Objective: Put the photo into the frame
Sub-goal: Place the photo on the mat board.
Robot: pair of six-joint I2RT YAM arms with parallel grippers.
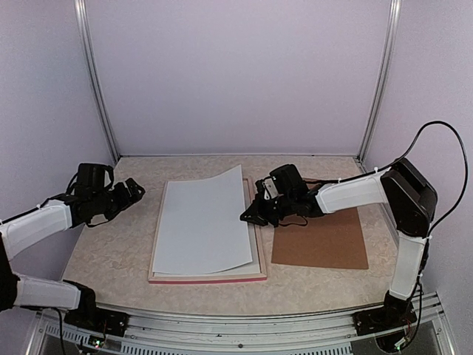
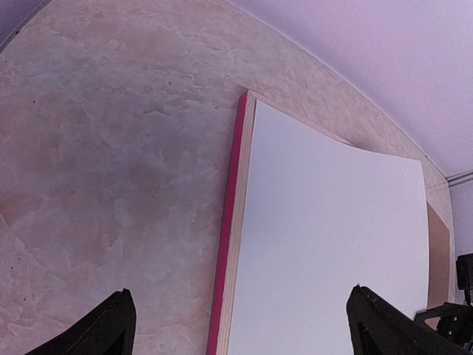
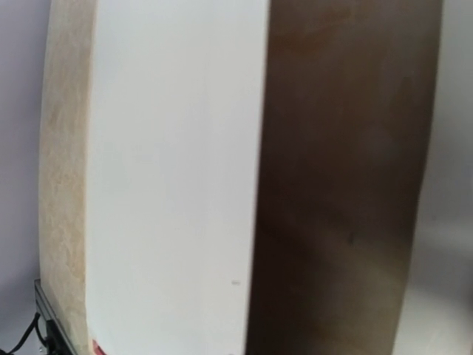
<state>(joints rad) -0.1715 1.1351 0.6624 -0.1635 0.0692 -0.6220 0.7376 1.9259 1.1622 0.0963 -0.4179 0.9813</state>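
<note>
The frame (image 1: 208, 279) lies back up in the middle of the table, its pink-red edge (image 2: 230, 222) showing along the side. The photo (image 1: 203, 222) rests white back up on it, with the far right corner curled upward. My left gripper (image 1: 137, 190) hovers open just left of the frame, and its fingers (image 2: 111, 325) are above the bare table. My right gripper (image 1: 246, 215) is shut, its tip at the photo's right edge. The views do not show whether it pinches the paper. The right wrist view shows the photo (image 3: 170, 185) but no fingers.
A brown backing board (image 1: 321, 240) lies flat to the right of the frame, under my right arm. In the right wrist view a dark brown blurred surface (image 3: 332, 185) borders the photo. Metal posts and pale walls enclose the back and sides.
</note>
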